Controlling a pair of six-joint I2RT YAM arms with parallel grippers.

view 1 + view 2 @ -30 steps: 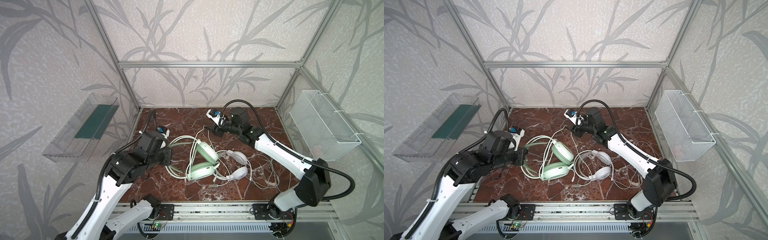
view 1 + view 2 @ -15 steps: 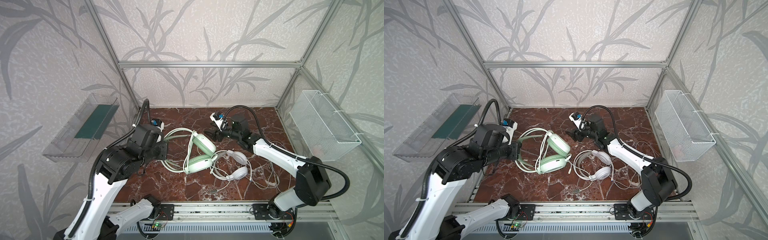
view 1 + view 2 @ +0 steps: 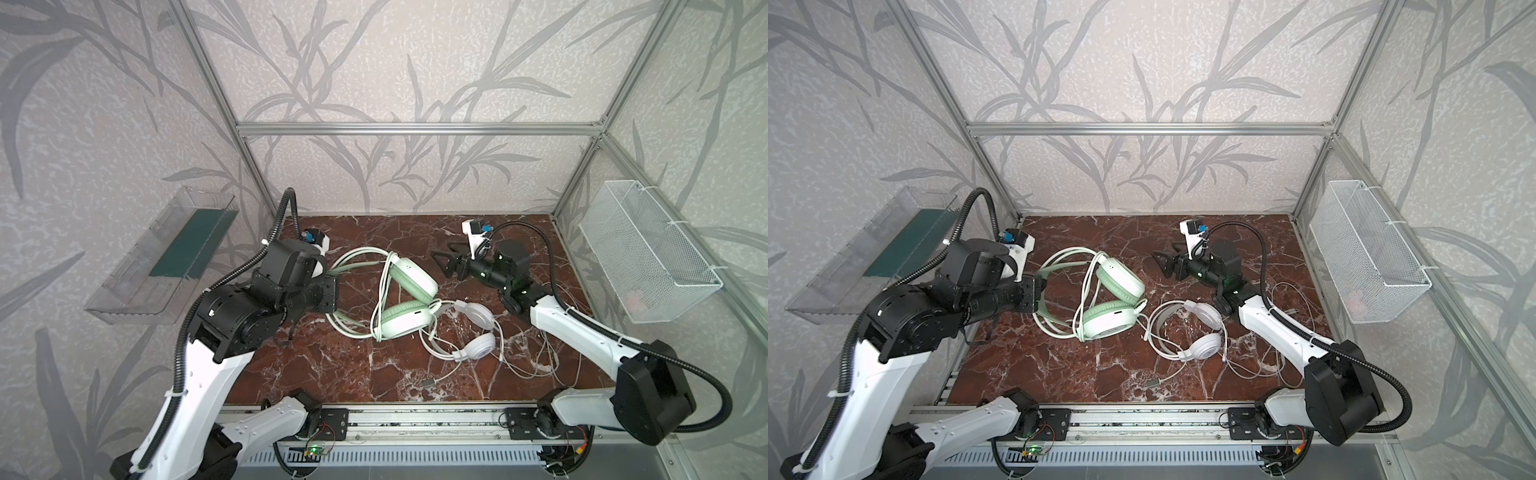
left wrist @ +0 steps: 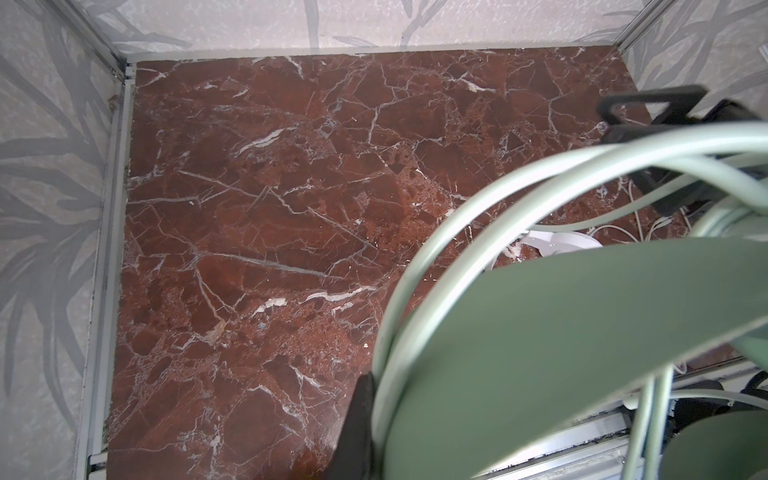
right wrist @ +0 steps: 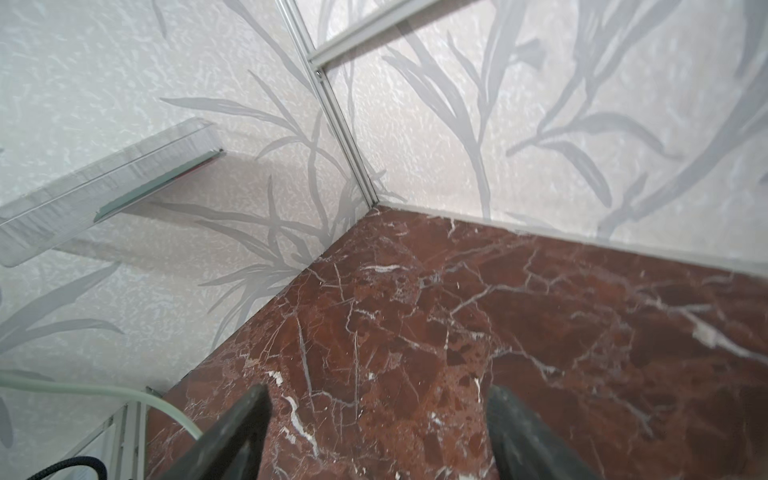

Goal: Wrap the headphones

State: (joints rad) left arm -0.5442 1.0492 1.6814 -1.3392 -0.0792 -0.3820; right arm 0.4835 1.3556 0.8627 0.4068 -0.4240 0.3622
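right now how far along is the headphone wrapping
Partly done: the mint-green headset has its green cable looped around it, loosely. In hand: the left gripper is shut on its headband; the right gripper is open and empty. Left: the white headset, whose thin white cable lies sprawled on the table.

Two headphones showed: one mint-green pair held above the surface and one white pair lying on it. Two tools showed: left tool, right tool. One clear shelf and one wire basket hung on the walls.
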